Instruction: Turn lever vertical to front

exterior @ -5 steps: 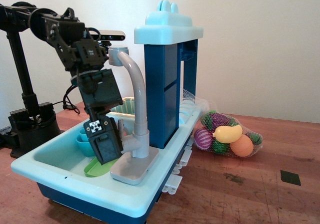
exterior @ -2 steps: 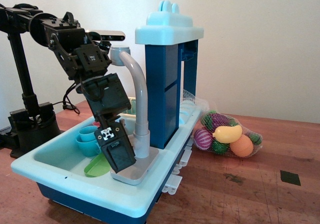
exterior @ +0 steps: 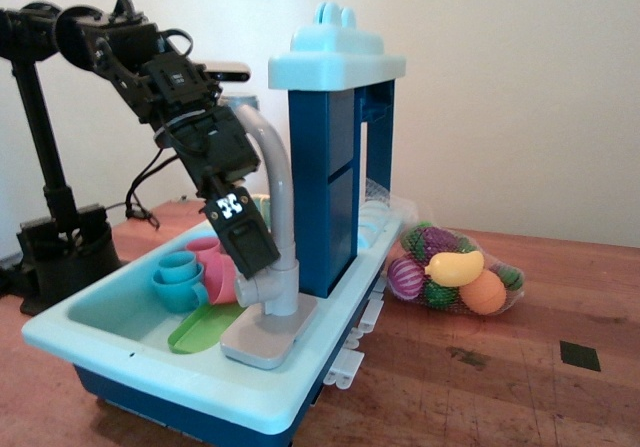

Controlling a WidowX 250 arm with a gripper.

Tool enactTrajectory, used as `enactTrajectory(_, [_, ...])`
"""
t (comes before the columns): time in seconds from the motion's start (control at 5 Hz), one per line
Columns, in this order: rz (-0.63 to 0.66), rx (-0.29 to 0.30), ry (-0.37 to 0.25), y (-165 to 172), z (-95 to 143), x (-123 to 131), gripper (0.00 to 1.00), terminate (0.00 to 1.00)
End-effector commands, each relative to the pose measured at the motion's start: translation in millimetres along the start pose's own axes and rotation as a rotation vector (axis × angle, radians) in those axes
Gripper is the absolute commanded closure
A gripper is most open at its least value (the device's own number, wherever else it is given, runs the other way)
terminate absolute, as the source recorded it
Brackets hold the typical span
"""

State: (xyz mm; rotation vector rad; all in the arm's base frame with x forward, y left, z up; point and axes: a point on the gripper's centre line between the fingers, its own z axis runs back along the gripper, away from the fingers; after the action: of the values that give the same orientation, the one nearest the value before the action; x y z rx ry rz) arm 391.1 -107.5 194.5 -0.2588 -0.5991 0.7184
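1. Reaching down from the upper left, the black arm ends in the gripper (exterior: 258,263), tilted so its tip points down and to the right; it sits right against the lower stem of the grey faucet (exterior: 270,207); how far the jaws are parted cannot be told from this side.
2. The lever (exterior: 250,290) pokes out of that lower stem toward the left, just under the gripper's tip; whether the two touch is unclear.
3. The faucet stands on a grey base at the front right corner of the pale blue toy sink (exterior: 120,352); its spout curves up and over to the left.
4. Inside the basin lie teal cups (exterior: 180,279), two pink cups (exterior: 218,267) and a green plate (exterior: 195,335).
5. On the wooden table (exterior: 480,387) to the right sits a net bag of toy fruit (exterior: 455,272), apart from the sink.
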Motion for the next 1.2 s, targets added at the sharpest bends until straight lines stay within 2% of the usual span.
enactTrajectory(0.0, [0.05,-0.017,-0.085,11.3,40.2,-3.3,0.0,0.0])
enactTrajectory(0.2, [0.062,0.004,-0.078,20.7,52.3,-17.3,0.0,0.0])
enactTrajectory(0.6, [0.06,-0.01,0.012,14.6,35.1,-47.4,0.0,0.0])
enactTrajectory(0.8, [0.084,0.014,-0.006,15.9,35.4,-57.2,0.0,0.0])
enactTrajectory(1.0, [0.12,0.024,-0.043,28.7,28.0,-54.3,0.0,0.0])
